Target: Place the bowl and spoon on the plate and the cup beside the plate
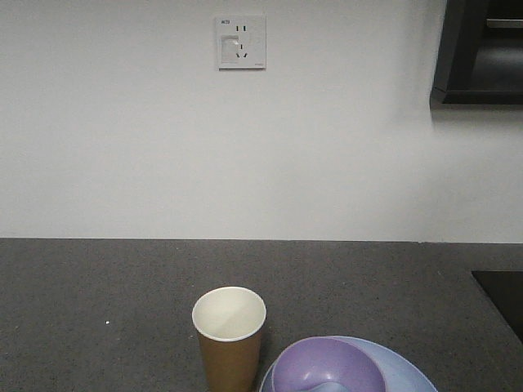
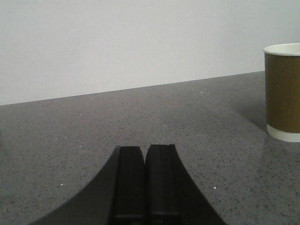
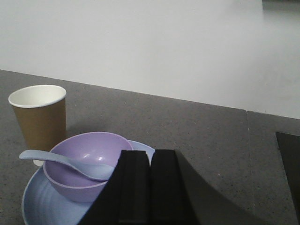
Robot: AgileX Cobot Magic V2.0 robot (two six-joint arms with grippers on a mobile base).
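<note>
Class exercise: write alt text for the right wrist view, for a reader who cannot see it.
A purple bowl sits on a pale blue plate with a spoon resting in it, handle over the rim. A brown paper cup stands upright just behind the plate. The right tool is shut in the foreground.

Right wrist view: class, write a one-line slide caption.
Shut right claw near the purple bowl on the blue plate, spoon in the bowl, paper cup beside.

Both wrist cams show the same hardware. Left claw (image 2: 146,183): two flat matte-black fingers, rectangular, faint lengthwise ridges, flaring out into a curved black base below. Right claw (image 3: 149,187): identical build, same black finish. No cables, screws or markings visible on either.
</note>
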